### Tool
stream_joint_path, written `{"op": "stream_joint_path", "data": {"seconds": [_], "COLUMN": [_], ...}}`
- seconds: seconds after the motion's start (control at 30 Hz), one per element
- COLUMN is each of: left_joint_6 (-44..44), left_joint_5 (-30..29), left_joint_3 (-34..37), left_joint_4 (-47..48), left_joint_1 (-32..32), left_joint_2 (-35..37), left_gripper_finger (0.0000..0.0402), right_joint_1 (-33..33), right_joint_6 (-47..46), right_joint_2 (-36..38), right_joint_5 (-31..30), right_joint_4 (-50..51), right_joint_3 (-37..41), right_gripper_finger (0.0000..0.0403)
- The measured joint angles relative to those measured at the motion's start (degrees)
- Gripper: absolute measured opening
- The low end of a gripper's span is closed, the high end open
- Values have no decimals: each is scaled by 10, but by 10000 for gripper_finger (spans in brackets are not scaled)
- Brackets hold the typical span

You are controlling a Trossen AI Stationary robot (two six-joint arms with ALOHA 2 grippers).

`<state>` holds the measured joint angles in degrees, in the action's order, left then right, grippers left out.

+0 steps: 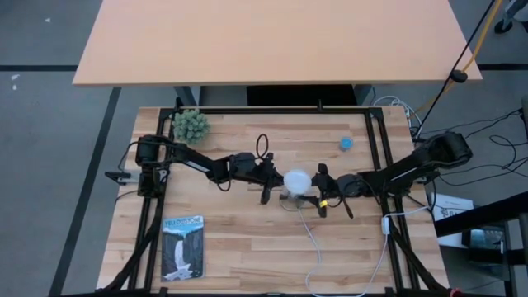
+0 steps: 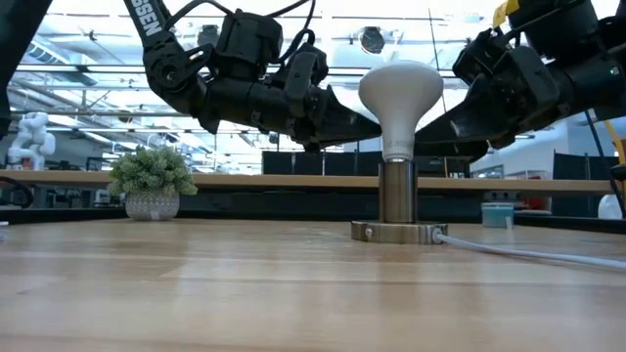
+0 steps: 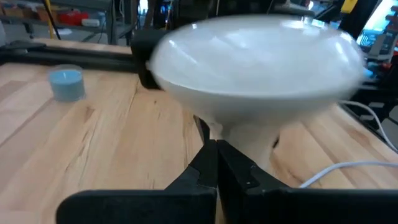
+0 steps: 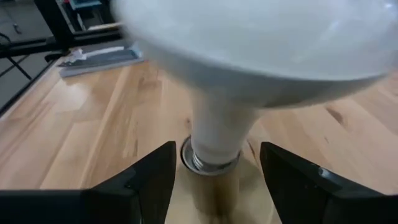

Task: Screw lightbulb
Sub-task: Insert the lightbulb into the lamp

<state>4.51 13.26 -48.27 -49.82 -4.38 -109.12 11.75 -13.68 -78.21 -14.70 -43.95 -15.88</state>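
A: Risk from here?

B: Mostly cross-threading. Lightbulb point(image 2: 400, 100) seated upright in the socket point(image 2: 398, 193) at centre frame of the low view, threaded metal end just visible at the socket mouth in the right wrist view. Any sideways push while turning likely to tilt it and jam the thread. Also a chance of the socket base point(image 2: 399, 233) sliding on the tabletop point(image 2: 245, 293), with nothing seen pinning it down.

A: Claws?

B: Left claw point(image 3: 216, 149) pinched shut, tips together, right against the cone below the dome, holding nothing. Right claw point(image 4: 214, 168) spread wide, fingers either side of the neck, clear gaps on both sides, no grip. In the high view, both meeting at the bulb mid-frame, left arm reaching in from the left, right arm from the right.

A: So a slip possible too?

B: Yes. Smooth tapering body, easy to lose if squeezed on the slope rather than the neck. Cord point(image 2: 533, 254) trailing toward lower right, a possible snag.

A: Orientation?

B: Long axis vertical. Dome up, screw end down into the socket. No visible lean in the low view.
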Motion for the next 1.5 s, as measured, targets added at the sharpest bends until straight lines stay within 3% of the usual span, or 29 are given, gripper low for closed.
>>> {"op": "stream_joint_path", "data": {"seconds": [0.37,0.8,0.93,1.1,1.27,1.5], "left_joint_6": [-3,26,39,40,42,71], "left_joint_5": [-3,-4,-2,-2,0,16], "left_joint_3": [0,0,0,0,0,0], "left_joint_4": [15,17,18,18,18,18], "left_joint_1": [-10,-23,-32,-32,-32,-19], "left_joint_2": [0,0,0,0,0,0], "left_gripper_finger": [0,0,0,0,0,0], "right_joint_1": [-3,-9,-21,-56,-95,-157], "right_joint_6": [11,-90,-135,-190,-184,-158], "right_joint_2": [20,27,59,68,17,-99], "right_joint_5": [-15,-35,-66,-66,-56,45], "right_joint_4": [28,50,139,389,524,638], "right_joint_3": [0,0,-7,-103,-224,-344], "right_gripper_finger": [224,224,224,224,224,224]}}
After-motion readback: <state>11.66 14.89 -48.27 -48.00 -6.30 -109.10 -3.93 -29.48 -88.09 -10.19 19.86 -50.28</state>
